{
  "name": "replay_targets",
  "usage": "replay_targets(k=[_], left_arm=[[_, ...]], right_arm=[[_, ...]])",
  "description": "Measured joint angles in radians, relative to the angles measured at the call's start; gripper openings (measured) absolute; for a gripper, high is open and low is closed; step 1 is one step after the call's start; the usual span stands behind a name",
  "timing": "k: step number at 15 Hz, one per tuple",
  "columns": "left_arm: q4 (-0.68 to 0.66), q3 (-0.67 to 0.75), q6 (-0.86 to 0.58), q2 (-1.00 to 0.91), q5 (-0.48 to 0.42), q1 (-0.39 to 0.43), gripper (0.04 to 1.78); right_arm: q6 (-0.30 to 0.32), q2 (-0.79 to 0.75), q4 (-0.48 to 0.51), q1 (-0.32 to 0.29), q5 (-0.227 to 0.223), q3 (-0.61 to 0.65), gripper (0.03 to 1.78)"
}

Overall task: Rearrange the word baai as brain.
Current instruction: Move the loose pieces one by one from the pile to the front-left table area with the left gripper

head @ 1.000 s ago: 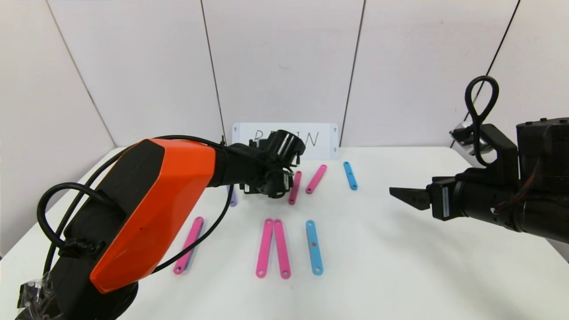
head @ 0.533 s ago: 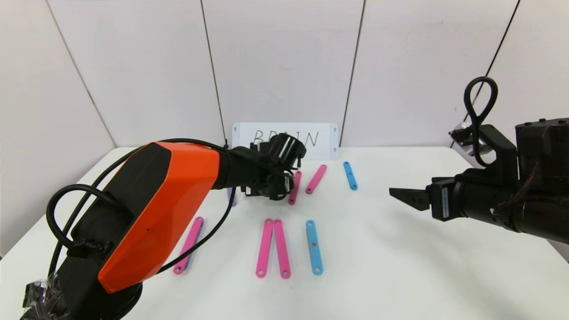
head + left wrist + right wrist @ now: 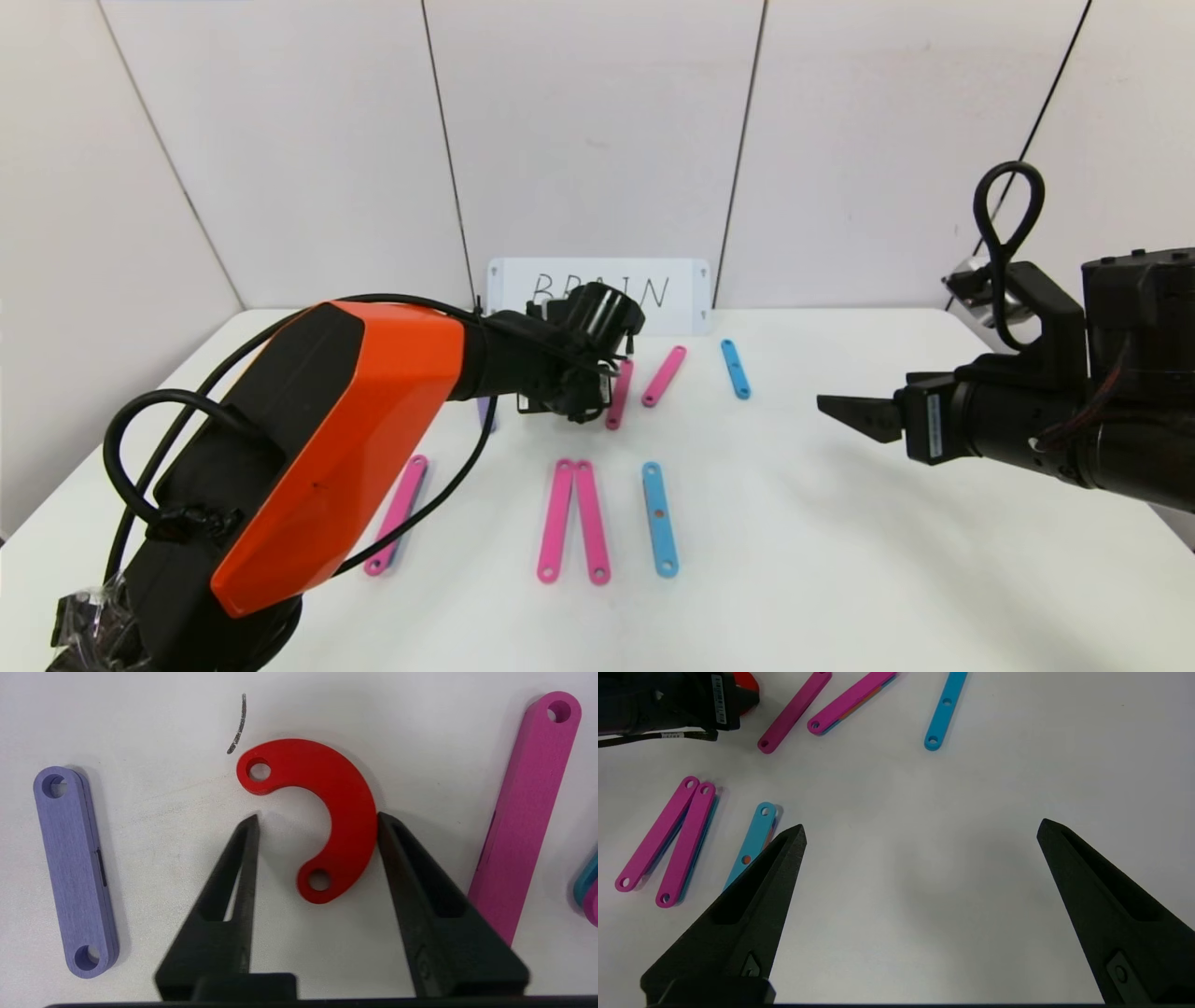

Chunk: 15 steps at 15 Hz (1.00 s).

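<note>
Left gripper [image 3: 317, 821] sits spread around the red half-ring [image 3: 327, 812], one finger touching its outer curve, not clamped. Head view hides that piece. Purple strip [image 3: 74, 872] and pink strip [image 3: 523, 816] flank it. Right gripper [image 3: 920, 833] hovers wide apart, holding nothing.

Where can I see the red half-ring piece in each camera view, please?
Head view: hidden behind the left gripper.
Left wrist view: red half-ring at centre, between the open gripper's fingers.
Right wrist view: red sliver beside the left gripper, at a corner.
Shared landmark: dark pink strip.
</note>
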Motion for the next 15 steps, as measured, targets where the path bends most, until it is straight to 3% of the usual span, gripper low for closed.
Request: replay_targets(k=[2, 4, 15], left_arm=[[0.0, 0.0, -0.002, 0.004, 0.0, 0.001, 0.5], [0.0, 0.0, -0.001, 0.007, 0.001, 0.001, 0.33], [0.017, 0.011, -0.001, -0.009, 0.002, 0.001, 0.31]], right_arm=[[0.0, 0.0, 0.0, 0.0, 0.001, 0.0, 1.73], [0.0, 0.0, 0.0, 0.0, 0.001, 0.0, 1.73], [0.0, 0.003, 0.0, 0.001, 0.0, 0.0, 1.73]])
